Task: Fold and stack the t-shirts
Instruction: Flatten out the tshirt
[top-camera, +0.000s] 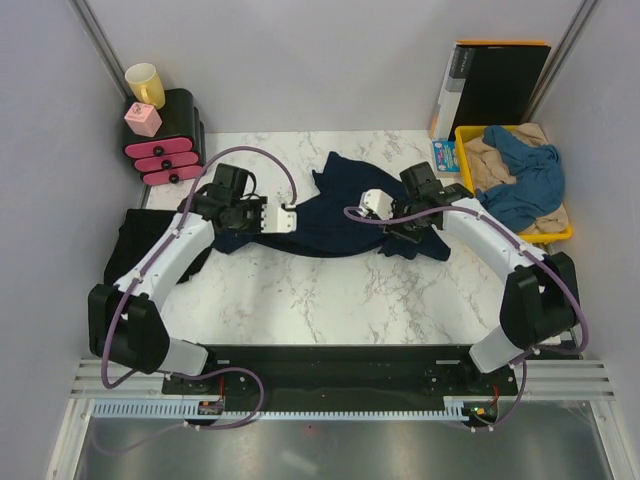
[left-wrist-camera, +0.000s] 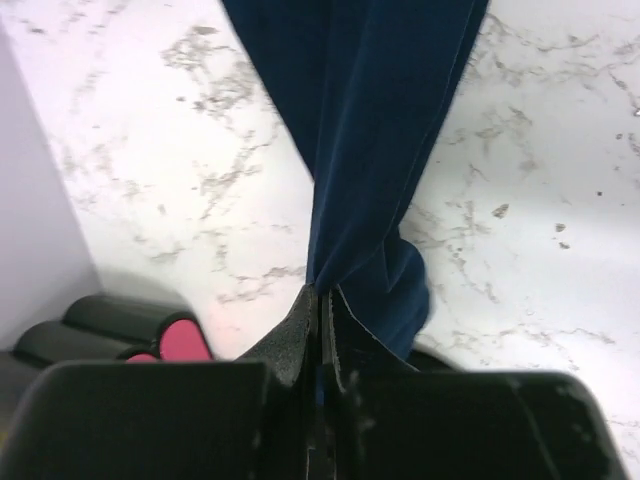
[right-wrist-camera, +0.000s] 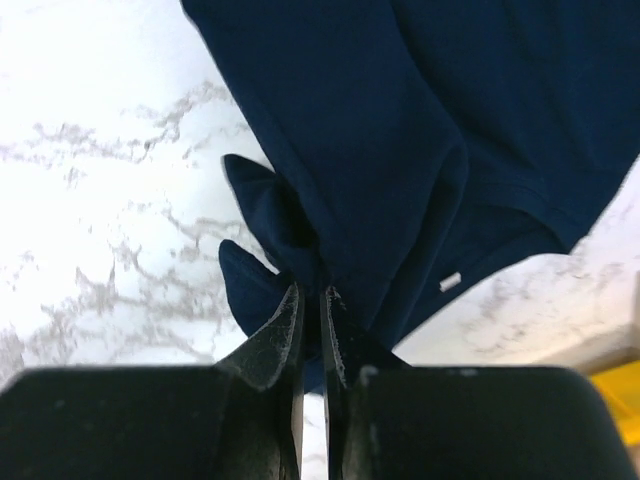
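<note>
The navy t-shirt (top-camera: 330, 215) lies bunched at mid-tabletop, its ends hidden under both arms; the left claw (left-wrist-camera: 320, 293) and right claw (right-wrist-camera: 310, 293) each pinch a fold of it. The tabletop (top-camera: 330, 290) is white marble, the walls grey. The yellow tray (top-camera: 468, 131) holds a blue shirt (top-camera: 525, 180) over a beige shirt (top-camera: 490, 160)

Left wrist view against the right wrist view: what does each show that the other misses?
Only the left wrist view shows the pink-fronted drawers and a wall. Only the right wrist view shows a corner of the yellow tray and a small white tag on the cloth. Both show the navy shirt over the marble table, pinched in that arm's shut tool: left tool, right tool.
</note>
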